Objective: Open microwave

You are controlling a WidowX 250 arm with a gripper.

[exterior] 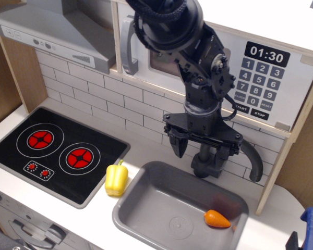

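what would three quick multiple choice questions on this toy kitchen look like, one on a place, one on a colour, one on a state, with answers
1. Where does the orange carrot lie?
A. on the stove
B. in the grey sink
C. inside the microwave

2. What colour is the pepper on the counter between stove and sink?
A. yellow
B. green
C. red

3. How does the door of the microwave stand?
A. swung wide open
B. taken off
C. shut, flush with the front

Answers:
1 B: the carrot rests at the sink's right end, on its bottom.
2 A: the pepper is plainly yellow, lying beside the sink's left rim.
3 C: the white door with its grey bar handle sits flat against the wooden frame, and the gripper hangs open below it, over the sink, not on the handle.
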